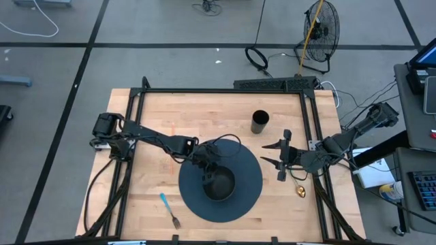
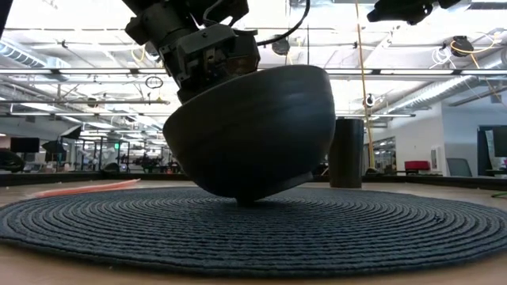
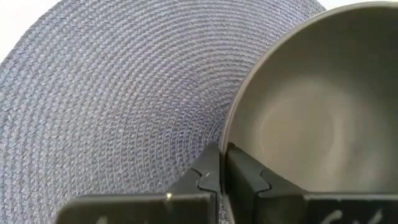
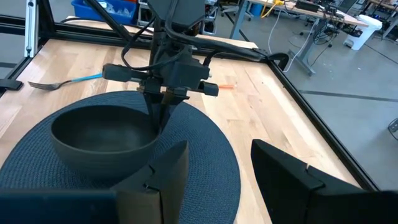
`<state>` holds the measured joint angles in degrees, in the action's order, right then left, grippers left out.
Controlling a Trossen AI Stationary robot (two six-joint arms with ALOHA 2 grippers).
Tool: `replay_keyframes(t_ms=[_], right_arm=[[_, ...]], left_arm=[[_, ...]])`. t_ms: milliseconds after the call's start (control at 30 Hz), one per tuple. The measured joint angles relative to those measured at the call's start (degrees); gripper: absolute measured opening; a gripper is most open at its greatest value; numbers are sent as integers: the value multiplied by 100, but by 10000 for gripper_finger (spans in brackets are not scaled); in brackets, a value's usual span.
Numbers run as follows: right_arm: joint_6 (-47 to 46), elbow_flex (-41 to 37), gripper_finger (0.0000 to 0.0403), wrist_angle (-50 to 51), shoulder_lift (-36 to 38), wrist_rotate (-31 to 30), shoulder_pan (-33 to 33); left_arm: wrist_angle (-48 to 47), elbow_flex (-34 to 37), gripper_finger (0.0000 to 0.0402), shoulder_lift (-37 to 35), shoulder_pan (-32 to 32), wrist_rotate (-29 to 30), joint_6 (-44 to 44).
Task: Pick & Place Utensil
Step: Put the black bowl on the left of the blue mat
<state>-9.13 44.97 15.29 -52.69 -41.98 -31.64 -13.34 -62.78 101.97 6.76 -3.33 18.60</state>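
Observation:
A dark grey bowl (image 1: 219,184) sits on a round dark woven placemat (image 1: 252,178) near the table's middle. My left gripper (image 3: 222,152) is over the bowl's left rim and shut on it. My right gripper (image 1: 281,160) hovers open past the placemat's right edge, touching nothing. A fork with a blue handle (image 1: 170,209) lies flat on the wood near the placemat's near-left edge. A gold spoon (image 1: 300,190) lies near the table's right edge, below the right gripper. The low view shows the bowl (image 2: 253,134) tilted. My left gripper pinches the bowl's rim (image 3: 227,134) on its left side, one finger inside the bowl and one outside. The fingers (image 4: 163,106) come from above, pointing down. The bowl is tilted, with its underside (image 2: 245,196) on the placemat.
A dark cylindrical cup (image 1: 259,122) stands upright on the wood beyond the placemat, toward the far edge. A black metal frame (image 1: 225,90) runs around the table. Bare wood lies to the left of the placemat and along the near edge.

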Motion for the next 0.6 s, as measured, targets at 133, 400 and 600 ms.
replay_keyframes(t_ms=[133,400,600], right_arm=[[0,0,171,0,0,0,0],[0,0,167,30,2,0,0],[0,0,165,72,2,0,0]], left_arm=[[1,0,10,-2,0,1,-9],[-345,4,7,-560,0,11,-89],[-1373,4,6,-1089,0,298,124]])
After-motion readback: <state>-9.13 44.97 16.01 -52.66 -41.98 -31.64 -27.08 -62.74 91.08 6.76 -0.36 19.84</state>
